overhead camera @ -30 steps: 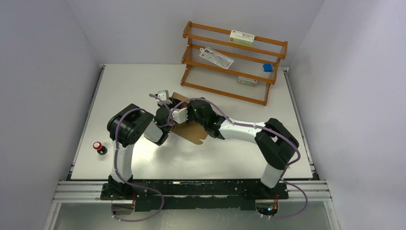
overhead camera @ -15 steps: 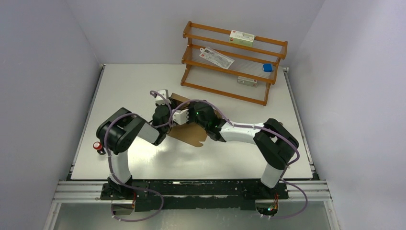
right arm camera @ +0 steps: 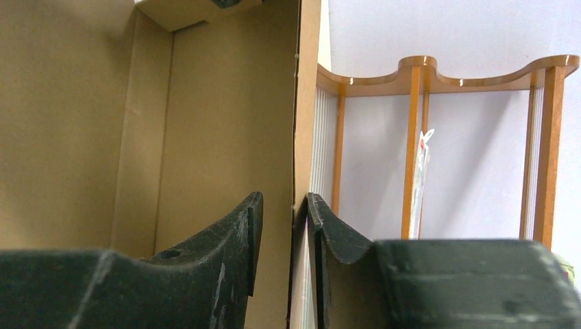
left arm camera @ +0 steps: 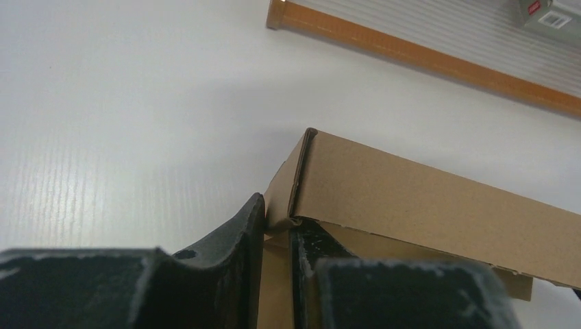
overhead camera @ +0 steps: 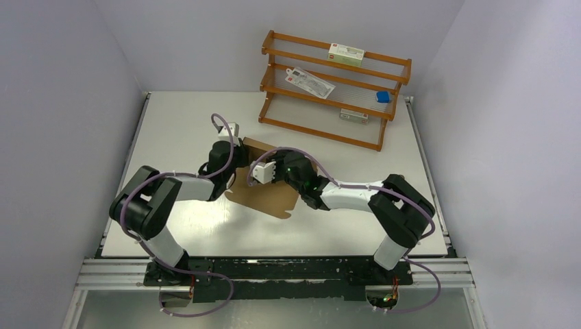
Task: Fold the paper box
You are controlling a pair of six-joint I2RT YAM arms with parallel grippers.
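Observation:
The paper box (overhead camera: 266,197) is plain brown cardboard, partly folded, in the middle of the table between both arms. My left gripper (overhead camera: 235,163) is at its left end. In the left wrist view the left gripper (left arm camera: 277,218) is shut on a small corner flap of the paper box (left arm camera: 425,199), under a raised side wall. My right gripper (overhead camera: 266,159) is at the far edge. In the right wrist view the right gripper (right arm camera: 282,200) is open astride an upright wall of the paper box (right arm camera: 205,123), with a gap on the inner side.
A wooden rack (overhead camera: 336,86) stands at the back right, close behind the box, and shows beyond the wall in the right wrist view (right arm camera: 418,137). It holds a white and green carton (overhead camera: 346,53), a flat packet (overhead camera: 310,81) and a small blue item (overhead camera: 383,97).
The right jaws have opened off the box wall. The left arm has swung its elbow out to the left, still pinching the flap. More of the box now lies spread towards the front.

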